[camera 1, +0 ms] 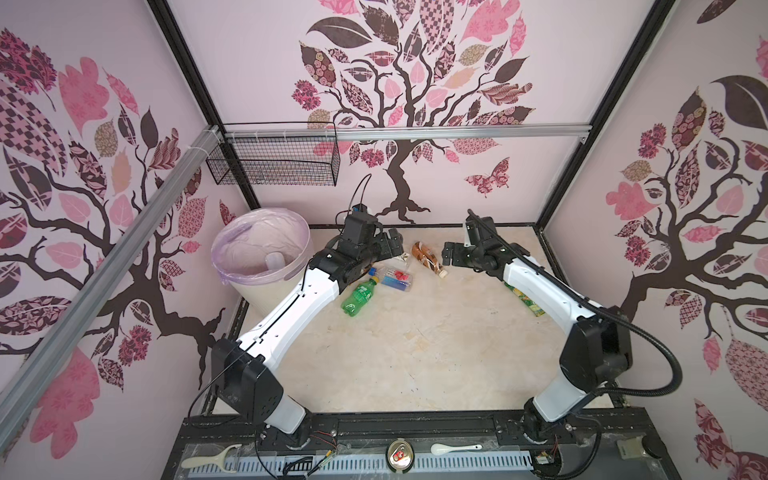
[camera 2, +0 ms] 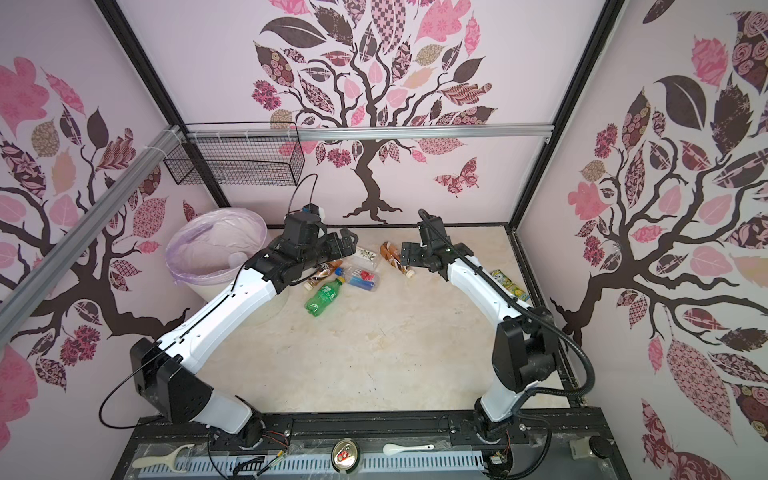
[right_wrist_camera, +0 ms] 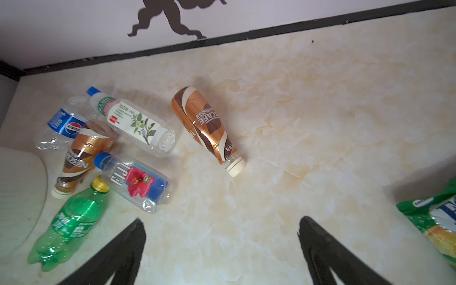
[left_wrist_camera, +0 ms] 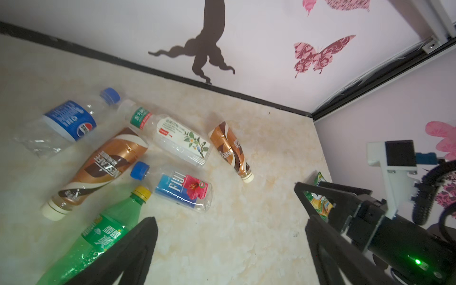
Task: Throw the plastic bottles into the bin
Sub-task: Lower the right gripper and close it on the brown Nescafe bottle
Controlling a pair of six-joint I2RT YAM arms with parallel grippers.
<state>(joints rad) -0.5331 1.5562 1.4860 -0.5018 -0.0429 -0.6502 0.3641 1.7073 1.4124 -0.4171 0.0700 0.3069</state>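
Several plastic bottles lie near the back of the table: a green one (camera 1: 359, 297), a clear Fiji one (camera 1: 397, 277), a white-labelled one (left_wrist_camera: 177, 138), a clear Pepsi one (left_wrist_camera: 64, 123), and two brown ones (left_wrist_camera: 103, 167) (camera 1: 428, 258). At the back left stands the bin (camera 1: 232, 237) with a pale bottle (camera 1: 275, 261) inside. My left gripper (camera 1: 392, 245) (left_wrist_camera: 230, 222) hangs open above the cluster and holds nothing. Just right of the separate brown bottle, my right gripper (camera 1: 451, 253) (right_wrist_camera: 221, 219) is open and bare too.
A green-yellow snack packet (camera 1: 523, 299) lies under the right arm near the right wall. A black wire basket (camera 1: 274, 160) hangs on the back wall above the bin. A peeler (camera 1: 212, 457), a can (camera 1: 400, 455) and a spoon (camera 1: 453, 449) rest on the front rail.
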